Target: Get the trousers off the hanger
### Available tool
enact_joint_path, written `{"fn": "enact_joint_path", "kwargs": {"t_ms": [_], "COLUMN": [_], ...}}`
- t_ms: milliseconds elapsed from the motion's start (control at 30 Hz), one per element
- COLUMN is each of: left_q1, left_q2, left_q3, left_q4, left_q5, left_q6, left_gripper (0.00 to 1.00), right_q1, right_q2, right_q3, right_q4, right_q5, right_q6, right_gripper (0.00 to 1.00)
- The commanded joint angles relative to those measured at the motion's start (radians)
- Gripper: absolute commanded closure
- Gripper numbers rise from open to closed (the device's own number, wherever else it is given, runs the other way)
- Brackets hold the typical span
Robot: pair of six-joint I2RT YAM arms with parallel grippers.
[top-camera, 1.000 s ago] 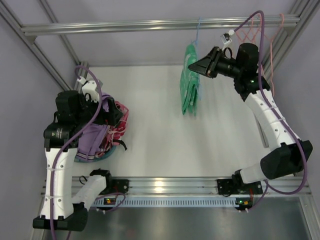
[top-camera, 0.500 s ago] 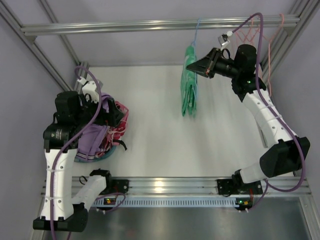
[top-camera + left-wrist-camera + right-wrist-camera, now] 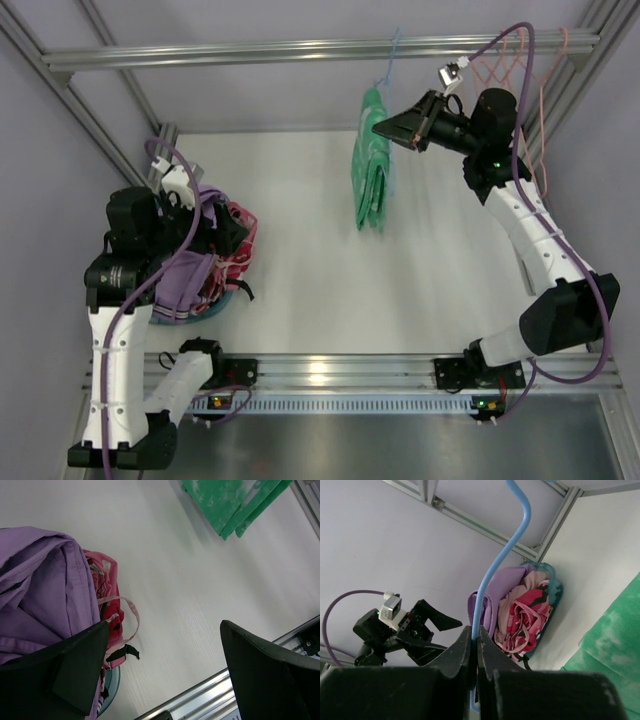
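Right fingers [image 3: 467, 646] pinching hanger [image 3: 517, 535]; trousers [image 3: 370, 180] hanging on it, just beside. Left fingers [image 3: 265, 675] spread, empty. Next, probably: pulling trousers off.

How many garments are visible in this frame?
3: green trousers hanging on the blue hanger; purple cloth and red-pink patterned cloth piled in the teal basket at left. More may be hidden beneath.
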Motion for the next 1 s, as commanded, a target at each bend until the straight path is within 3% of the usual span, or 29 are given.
{"fn": "enact_joint_path", "kwargs": {"t_ms": [0,333,600,733,967], "left_q1": [0.008,0.008,0.008,0.008,0.007], "left_q2": [-0.010,-0.080,-0.133,-0.169,-0.206], "left_q3": [-0.022,-0.095,-0.134,-0.205,-0.397], "left_q4": [0.066,0.154,0.235,0.293,0.554], "left_q5": [-0.008,-0.028,-0.094,0.033,0.198], "left_q6": [-0.035,-0.093,-0.078,0.009,0.013], "left_gripper": [0.02,0.02,0.02,0.02,0.02], "right_q1": [0.012,0.012,0.021,0.047,0.075], "right_q2": [-0.071,-0.048,-0.120,-0.204,-0.285], "right_q3": [0.092,0.191,0.164,0.081,0.018], "right_q4": [0.268,0.331,0.248,0.213,0.133], "right_q5": [-0.004,-0.005,0.005,0.019,0.039], "right_q6": [0.007,0.022,0.001,-0.016,-0.030], "right_gripper": [1.00,1.00,1.00,1.00,1.00]}}
